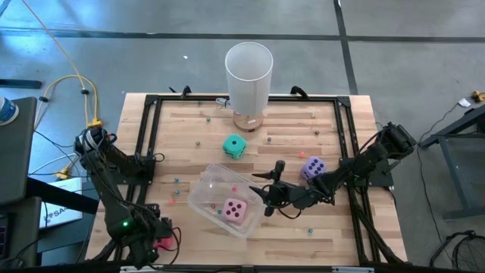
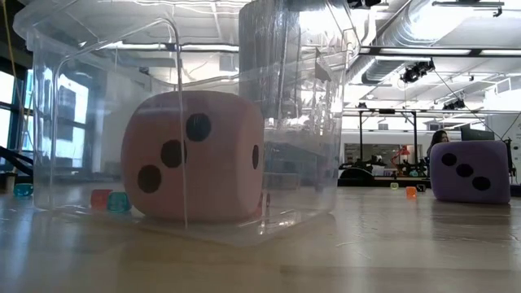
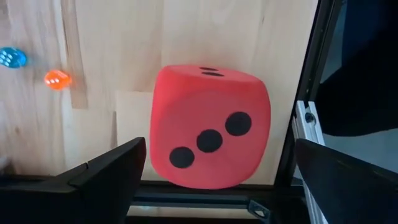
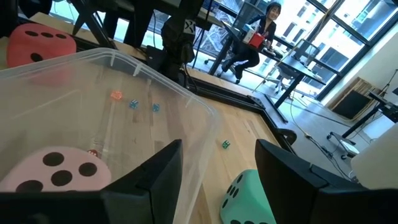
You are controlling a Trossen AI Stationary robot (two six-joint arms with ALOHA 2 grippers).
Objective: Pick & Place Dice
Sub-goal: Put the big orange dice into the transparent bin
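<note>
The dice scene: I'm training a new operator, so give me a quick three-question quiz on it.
1. True or false: the pink die lies inside the clear bin.
2. Which die sits before the open left gripper? A red B teal C purple
3. Fill in: the right gripper is at the bin's ___.

Key: 1 true. 2 A, the red die. 3 rim.

1 die (image 1: 234,210) in bin (image 1: 203,193) | 2 dice beyond | cylinder (image 1: 248,72) behind

place: open office-lab | signs: exposed ceiling ducts (image 2: 423,32), big windows (image 4: 323,25) (person seated at desk (image 4: 252,37))
</note>
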